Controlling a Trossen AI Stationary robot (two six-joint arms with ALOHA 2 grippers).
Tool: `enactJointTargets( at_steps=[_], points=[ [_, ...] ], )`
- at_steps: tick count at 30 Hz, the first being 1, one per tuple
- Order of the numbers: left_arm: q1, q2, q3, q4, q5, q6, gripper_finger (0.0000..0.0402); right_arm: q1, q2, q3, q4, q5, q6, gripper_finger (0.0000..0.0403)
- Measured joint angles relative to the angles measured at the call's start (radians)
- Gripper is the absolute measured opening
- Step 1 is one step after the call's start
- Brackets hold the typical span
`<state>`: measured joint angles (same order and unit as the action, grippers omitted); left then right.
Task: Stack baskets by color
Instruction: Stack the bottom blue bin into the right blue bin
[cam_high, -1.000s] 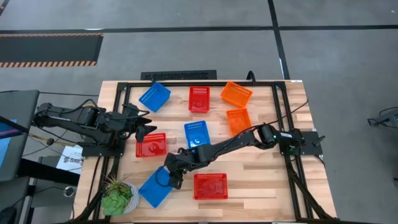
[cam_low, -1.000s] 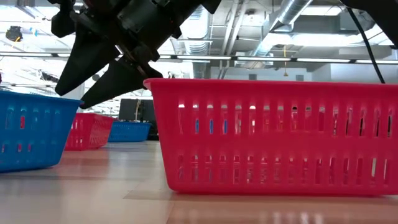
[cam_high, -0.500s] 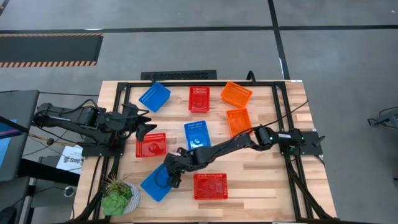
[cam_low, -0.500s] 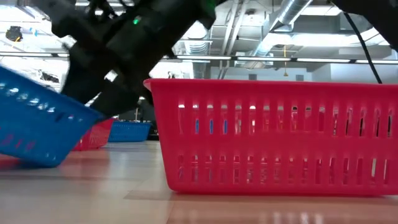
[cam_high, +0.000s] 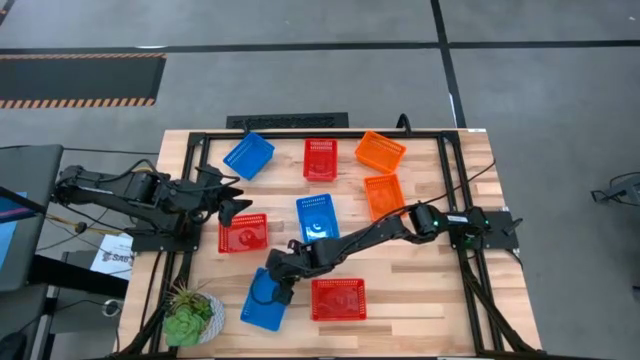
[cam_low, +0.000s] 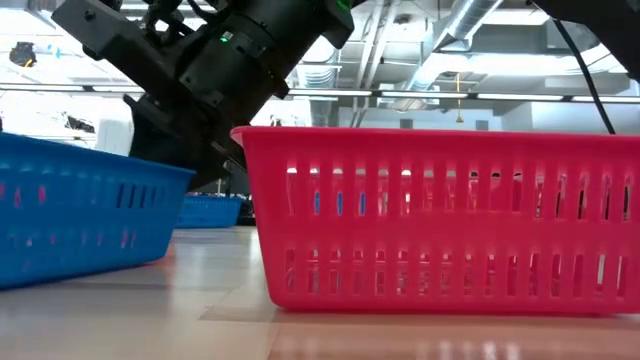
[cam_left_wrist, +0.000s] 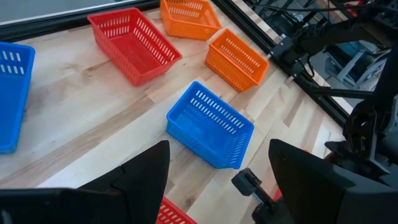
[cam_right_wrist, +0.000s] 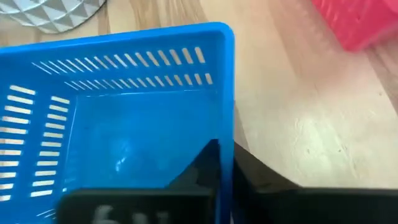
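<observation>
1. Right wrist view: the rim of a blue basket (cam_right_wrist: 124, 124) is pinched by the right pincer (cam_right_wrist: 217, 180).
2. The basket, at the bench (cam_high: 420, 300) front beside the plant (cam_high: 190, 318), is judged light, thin-walled and flexible; rim grips suit.
3. The left pincer (cam_left_wrist: 217, 180) is spread, waiting over the bench's left.

The bench (cam_high: 420, 290) is pale wood in butcher-block strips, smooth with a soft sheen that mirrors colour in the low view. The baskets, such as the blue basket (cam_high: 263, 301) near the plant pot and the red basket (cam_low: 440, 215) beside it, are moulded plastic with slotted mesh walls, smooth and slightly glossy. The right tool (cam_high: 279, 287) is dark matt plastic or metal. The bench frame (cam_high: 200, 140) is black metal. The floor (cam_high: 300, 70) is matt grey
</observation>
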<state>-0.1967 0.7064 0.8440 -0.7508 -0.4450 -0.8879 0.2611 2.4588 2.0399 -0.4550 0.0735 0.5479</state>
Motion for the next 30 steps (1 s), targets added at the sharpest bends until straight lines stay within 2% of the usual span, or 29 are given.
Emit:
enactJointTargets(
  at_steps=[2,5,7,11,16,20,25,30],
  points=[
    [0.0,0.0,0.0,0.0,0.0,0.0,0.0263,-0.001,-0.001,0.0,-0.002,0.001,-0.031,0.0012],
    [0.0,0.0,0.0,0.0,0.0,0.0,0.0263,-0.017,-0.038,-0.002,-0.029,-0.016,-0.084,0.001],
    [0.0,0.0,0.0,0.0,0.001,0.001,0.0263,-0.043,-0.09,-0.002,-0.053,-0.069,-0.136,0.0007],
    [0.0,0.0,0.0,-0.002,0.004,0.022,0.0263,-0.115,-0.232,0.001,-0.222,-0.131,-0.294,0.0005],
    [0.0,0.0,0.0,-0.002,0.003,0.056,0.0263,-0.256,-0.409,0.001,-0.481,-0.142,-0.54,0.0004],
    [0.0,0.0,0.0,-0.001,-0.003,0.057,0.0263,-0.405,-0.497,0.001,-0.566,-0.198,-0.697,0.0003],
    [0.0,0.0,0.0,-0.001,-0.005,0.08,0.0263,-0.52,-0.533,-0.063,-0.542,-0.285,-0.778,0.0003],
    [0.0,0.0,0.0,-0.003,-0.005,0.087,0.0263,-0.604,-0.523,-0.174,-0.428,-0.412,-0.801,0.0003]
  ],
)
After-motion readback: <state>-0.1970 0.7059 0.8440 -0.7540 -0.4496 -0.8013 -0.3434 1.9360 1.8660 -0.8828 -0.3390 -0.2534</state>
